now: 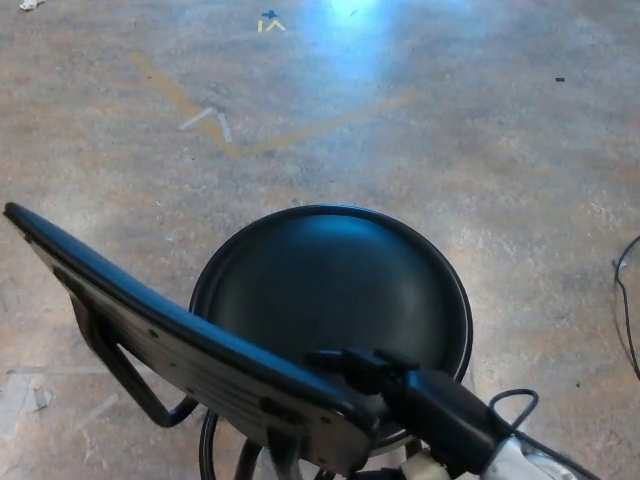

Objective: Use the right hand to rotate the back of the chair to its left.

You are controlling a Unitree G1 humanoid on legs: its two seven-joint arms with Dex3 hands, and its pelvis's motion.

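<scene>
A black chair with a round seat [335, 285] fills the lower middle of the head view. Its curved backrest [170, 335] runs diagonally from the upper left to the lower middle, tilted over the seat's near-left side. My right hand [375, 375] comes in from the lower right and presses against the backrest's right end, fingers closed around that edge. My left hand does not show.
Mottled concrete floor [450, 130] surrounds the chair, with faded yellow and white tape marks [215, 125] farther away. A black cable [628, 300] lies at the right edge. Torn tape scraps [20, 395] sit at the lower left.
</scene>
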